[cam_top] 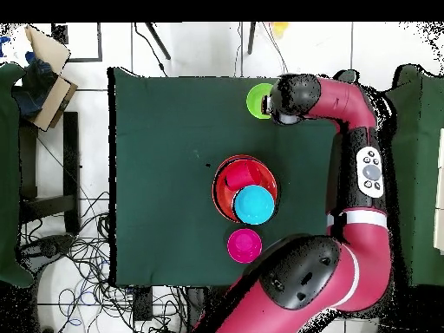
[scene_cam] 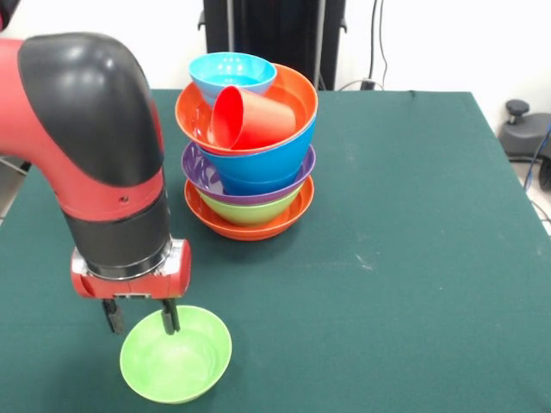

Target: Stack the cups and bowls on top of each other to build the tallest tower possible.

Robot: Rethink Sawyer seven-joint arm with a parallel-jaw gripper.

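Observation:
The tower point(scene_cam: 250, 163) stands mid-table: a wide orange bowl point(scene_cam: 245, 225) as base, then green, purple point(scene_cam: 207, 179) and blue bowls, with a second orange bowl point(scene_cam: 297, 95) on top. A red cup point(scene_cam: 251, 118) lies on its side in that top bowl. A light blue bowl point(scene_cam: 232, 72) rests tilted on the top bowl's far rim. A separate green bowl point(scene_cam: 176, 354) sits upright near the front-left table edge. My gripper point(scene_cam: 142, 317) is open and straddles its rim, one finger inside, one outside. Overhead, a small magenta bowl point(cam_top: 244, 245) sits on the table beside the tower point(cam_top: 245, 186).
The dark green table point(scene_cam: 405, 258) ends close behind the green bowl point(cam_top: 258, 101) in the overhead view. My arm's elbow point(cam_top: 299, 273) hangs over the table corner near the magenta bowl. A cardboard box point(cam_top: 48, 74) and cables lie off the table.

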